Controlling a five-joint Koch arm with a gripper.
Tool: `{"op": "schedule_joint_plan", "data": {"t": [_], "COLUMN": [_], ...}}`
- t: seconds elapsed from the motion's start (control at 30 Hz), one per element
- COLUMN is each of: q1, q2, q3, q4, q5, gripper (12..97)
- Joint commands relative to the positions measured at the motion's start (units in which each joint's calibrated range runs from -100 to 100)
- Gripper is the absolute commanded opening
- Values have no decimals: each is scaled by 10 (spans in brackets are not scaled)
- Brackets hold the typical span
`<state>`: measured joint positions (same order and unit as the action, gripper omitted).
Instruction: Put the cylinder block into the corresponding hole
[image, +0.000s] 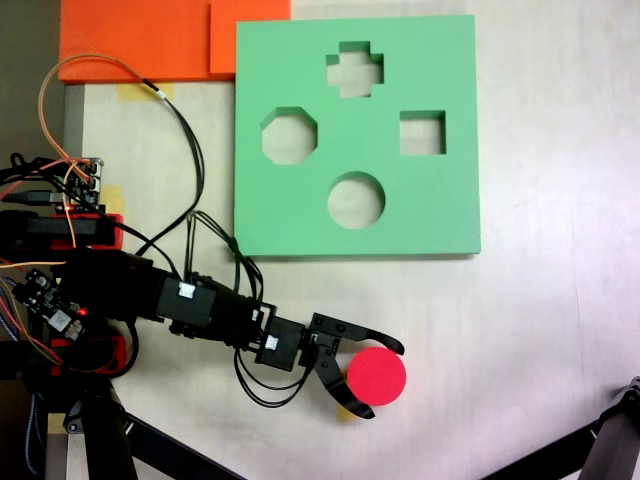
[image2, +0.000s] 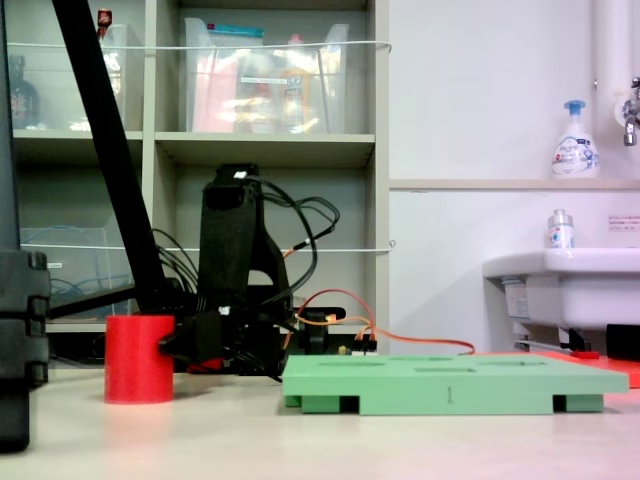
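Nearest us, the cylinder (image2: 139, 358) is held between our gripper's (image: 388, 378) jaws; we judge lifting next, then carrying to the round hole (image: 356, 200).

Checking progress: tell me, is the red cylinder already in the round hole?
No, the red cylinder stands on the table, and the round hole is empty.

A lab or utility workroom: open shelving (image2: 270, 150) holds clear storage bins (image2: 262, 75), a white sink (image2: 560, 285) with a soap pump bottle (image2: 575, 140) stands beside the pale worktop (image2: 300, 440).
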<state>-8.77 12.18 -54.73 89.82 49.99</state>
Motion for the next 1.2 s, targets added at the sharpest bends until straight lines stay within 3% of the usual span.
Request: {"op": "schedule_joint_plan", "data": {"t": [0.0, 0.27, 0.47, 0.7, 1.17], "q1": [0, 7, 28, 96, 225], "q2": [-2, -129, -422, -699, -718], "q3": [0, -61, -118, -130, -129], "q4": [18, 30, -96, -254, -301], "q5": [-3, -2, -1, 6, 10], "gripper": [409, 336, 336, 336, 340]}}
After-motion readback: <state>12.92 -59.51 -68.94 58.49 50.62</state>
